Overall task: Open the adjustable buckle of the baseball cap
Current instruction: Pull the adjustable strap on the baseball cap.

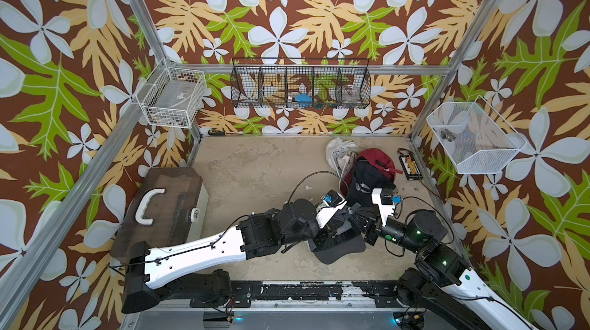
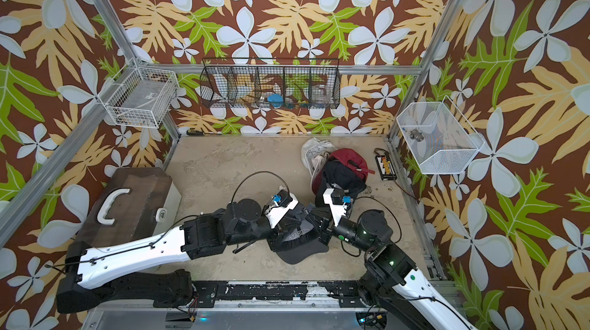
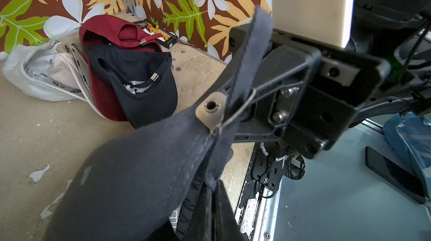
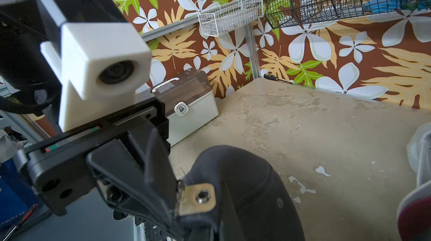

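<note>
A dark grey baseball cap (image 1: 338, 245) (image 2: 300, 245) hangs between my two grippers near the table's front, brim towards the front edge. Its flat metal buckle (image 3: 211, 109) (image 4: 198, 199) sits on the back band, and the strap (image 3: 251, 48) (image 4: 158, 170) runs through its wire loop, free end sticking up. My left gripper (image 3: 213, 214) (image 1: 346, 216) is shut on the strap's lower part at the cap's edge. My right gripper (image 4: 207, 228) (image 1: 359, 213) is shut on the cap's band right beside the buckle. The fingertips of both are hidden by fabric.
White, red and navy caps (image 1: 367, 168) are piled at the back right, beside a small connector board (image 1: 410, 167). A brown-lidded case (image 1: 159, 204) stands at the left. A screwdriver (image 1: 217, 132) lies along the back wall. Wire baskets (image 1: 300, 87) hang on the walls.
</note>
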